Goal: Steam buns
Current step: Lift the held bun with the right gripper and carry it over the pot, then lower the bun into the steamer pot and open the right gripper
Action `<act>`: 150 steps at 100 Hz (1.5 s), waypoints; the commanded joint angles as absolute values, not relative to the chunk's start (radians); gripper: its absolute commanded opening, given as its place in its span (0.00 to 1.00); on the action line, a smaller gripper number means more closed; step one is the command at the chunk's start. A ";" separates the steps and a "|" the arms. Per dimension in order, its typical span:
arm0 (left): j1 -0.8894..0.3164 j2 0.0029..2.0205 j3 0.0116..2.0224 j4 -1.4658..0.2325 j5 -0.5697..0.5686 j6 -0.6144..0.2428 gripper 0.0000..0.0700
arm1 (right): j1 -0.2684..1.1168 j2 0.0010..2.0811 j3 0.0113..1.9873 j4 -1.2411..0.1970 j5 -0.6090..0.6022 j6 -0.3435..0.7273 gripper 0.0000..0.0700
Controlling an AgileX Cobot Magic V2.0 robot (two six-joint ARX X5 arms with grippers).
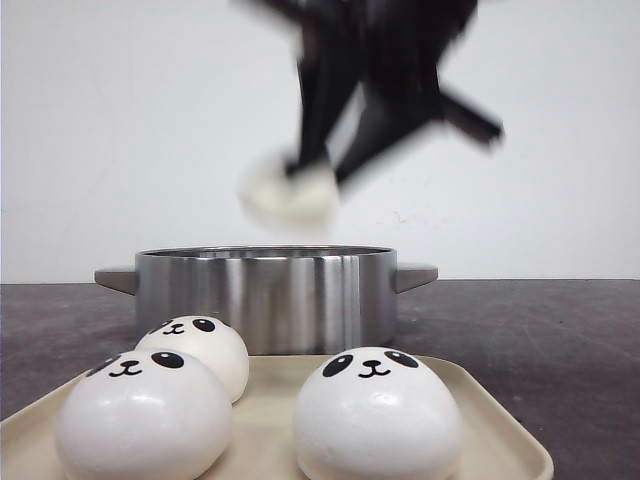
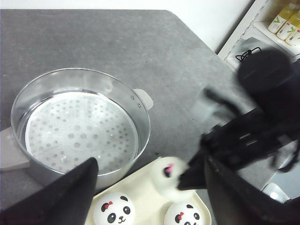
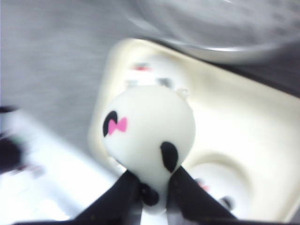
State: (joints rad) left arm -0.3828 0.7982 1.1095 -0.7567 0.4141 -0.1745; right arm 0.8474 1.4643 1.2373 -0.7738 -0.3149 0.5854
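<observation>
Your right gripper (image 3: 153, 185) is clamping one glossy white dome-shaped bun with a black panda face and a pink bow (image 3: 149, 136) between its two black fingers (image 3: 123, 191), which are pressing in on the bun's lower sides; the jaws are closed only as far as the bun lets them. In the front view this right arm (image 1: 375, 85) is showing as a motion-blurred dark shape high above the round stainless-steel steamer pot with grey side handles (image 1: 265, 296), and the held bun is hanging as a pale blur over the pot's rim, clear of it. The left wrist view is showing the pot's inside, where a white perforated liner sheet (image 2: 79, 131) is lying flat on the bottom with nothing resting on it. Three more panda buns are sitting on the cream rectangular plastic tray (image 1: 495, 415) just near of the pot: two on the tray's left (image 1: 143, 415) (image 1: 195, 350), touching each other, and one on its right (image 1: 377, 415), apart from the pair. The tray and pot are standing on a dark grey speckled tabletop (image 1: 540, 340). Your left gripper (image 2: 150, 197) is holding nothing; its two dark fingers (image 2: 65, 197) are spread wide apart, hovering above the near edge of the pot and the tray.
</observation>
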 commanded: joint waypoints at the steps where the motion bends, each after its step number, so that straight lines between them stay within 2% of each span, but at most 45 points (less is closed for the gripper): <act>1: -0.389 0.805 1.123 -0.748 0.411 -0.167 0.62 | 0.868 1.460 1.296 -0.796 -0.326 0.541 0.00; 9: -0.389 0.805 1.123 -0.747 0.410 -0.167 0.62 | 0.878 1.446 1.374 -0.801 -0.270 0.514 0.00; 21: -0.389 0.805 1.123 -0.739 0.410 -0.167 0.62 | 0.868 1.449 1.491 -0.790 -0.080 0.433 0.00; 28: -0.389 0.805 1.123 -0.740 0.410 -0.167 0.62 | 0.844 1.474 1.536 -0.766 -0.032 0.390 0.00; 57: -0.389 0.805 1.123 -0.740 0.408 -0.170 0.62 | 0.684 1.710 1.691 -0.760 -0.063 0.319 0.00; 92: -0.389 0.805 1.123 -0.748 0.396 -0.170 0.62 | 0.624 2.035 1.836 -0.763 -0.068 0.305 0.00; 150: -0.389 0.805 1.123 -0.773 0.384 -0.169 0.62 | 0.589 2.193 1.847 -0.752 -0.051 0.340 0.00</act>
